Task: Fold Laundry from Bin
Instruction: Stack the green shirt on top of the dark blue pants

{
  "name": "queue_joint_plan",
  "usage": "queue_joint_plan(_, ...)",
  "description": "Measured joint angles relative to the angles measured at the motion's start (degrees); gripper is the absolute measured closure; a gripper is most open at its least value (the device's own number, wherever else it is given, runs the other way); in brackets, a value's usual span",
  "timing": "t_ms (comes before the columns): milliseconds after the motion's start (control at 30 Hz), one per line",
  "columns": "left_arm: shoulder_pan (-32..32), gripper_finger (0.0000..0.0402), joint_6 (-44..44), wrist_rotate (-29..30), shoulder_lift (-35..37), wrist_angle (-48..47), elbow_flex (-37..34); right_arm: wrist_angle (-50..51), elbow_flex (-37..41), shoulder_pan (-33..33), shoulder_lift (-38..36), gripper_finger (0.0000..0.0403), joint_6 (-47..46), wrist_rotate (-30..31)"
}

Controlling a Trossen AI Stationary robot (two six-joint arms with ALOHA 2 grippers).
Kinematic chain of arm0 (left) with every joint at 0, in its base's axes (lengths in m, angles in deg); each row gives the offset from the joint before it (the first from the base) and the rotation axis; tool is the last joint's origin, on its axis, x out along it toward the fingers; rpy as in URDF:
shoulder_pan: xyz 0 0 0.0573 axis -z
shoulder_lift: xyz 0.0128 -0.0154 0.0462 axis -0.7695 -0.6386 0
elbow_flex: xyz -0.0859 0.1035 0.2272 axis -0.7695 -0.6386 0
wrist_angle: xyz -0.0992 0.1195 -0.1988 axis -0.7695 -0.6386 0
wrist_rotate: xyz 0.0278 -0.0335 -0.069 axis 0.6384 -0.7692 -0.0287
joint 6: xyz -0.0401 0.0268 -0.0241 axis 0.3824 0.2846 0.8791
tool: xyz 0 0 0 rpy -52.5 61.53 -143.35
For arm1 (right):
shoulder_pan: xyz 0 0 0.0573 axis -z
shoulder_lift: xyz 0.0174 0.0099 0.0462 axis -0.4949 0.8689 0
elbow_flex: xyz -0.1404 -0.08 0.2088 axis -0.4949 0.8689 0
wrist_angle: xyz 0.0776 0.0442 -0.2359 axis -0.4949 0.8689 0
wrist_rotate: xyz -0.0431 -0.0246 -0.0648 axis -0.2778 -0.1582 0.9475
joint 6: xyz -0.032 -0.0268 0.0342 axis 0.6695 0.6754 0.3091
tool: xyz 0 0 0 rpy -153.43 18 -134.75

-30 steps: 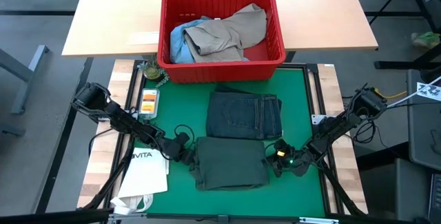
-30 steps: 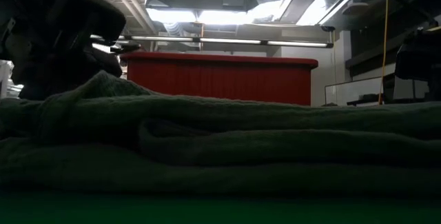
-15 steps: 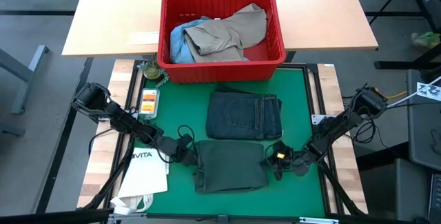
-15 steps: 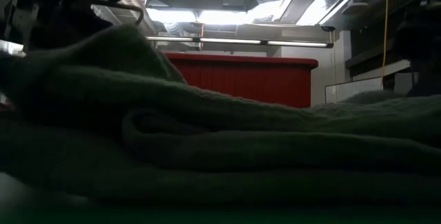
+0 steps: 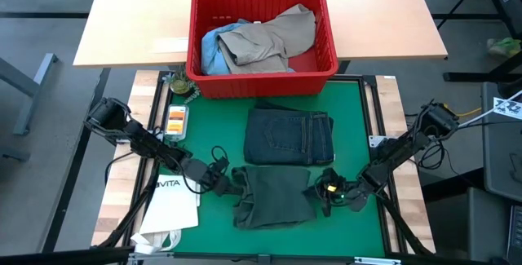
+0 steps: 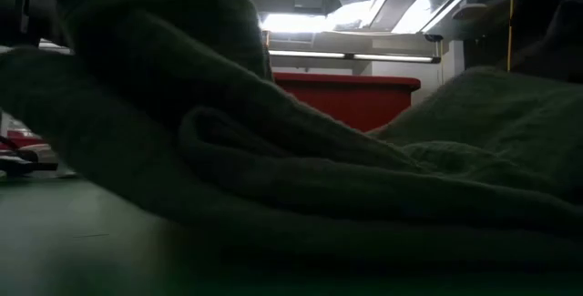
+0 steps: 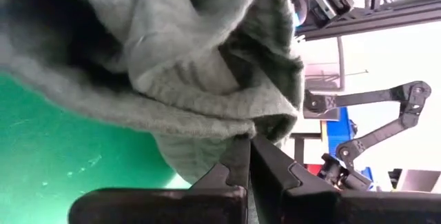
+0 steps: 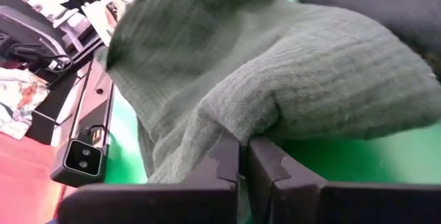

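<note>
My left gripper (image 7: 244,156) and right gripper (image 8: 242,156) each pinch an edge of the dark green garment (image 5: 273,196), as the wrist views show. From above it lies bunched between them, before folded jeans (image 5: 289,135) and the bin (image 5: 263,79).

The left end effector (image 7: 247,156) pinches a fold of green garment (image 7: 186,65) (bunched, ribbed) above the green mat (image 7: 62,155).
</note>
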Motion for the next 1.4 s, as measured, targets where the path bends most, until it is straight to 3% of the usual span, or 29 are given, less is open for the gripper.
queue_joint_plan(233,0.0,0.0401,-3.24,0.94,0.0,-0.18,2.88,-0.01,-1.09,-0.02,-1.15,0.0393,2.18,1.68)
queue_joint_plan(500,-0.26,0.0401,-7.54,1.88,0.0,-0.64,6.2,0.07,-1.13,-0.02,-7.52,0.0392,11.27,6.22)
queue_joint_plan(833,-6.46,0.0401,-13.92,1.66,0.0,-0.64,10.13,1.24,-1.13,0.9,-13.49,0.0391,19.96,10.68)
queue_joint_plan(1400,-20.27,0.0401,-19.66,-9.55,0.0,-0.88,13.42,4.4,-1.13,15.16,-24.5,0.0391,35.29,2.87)
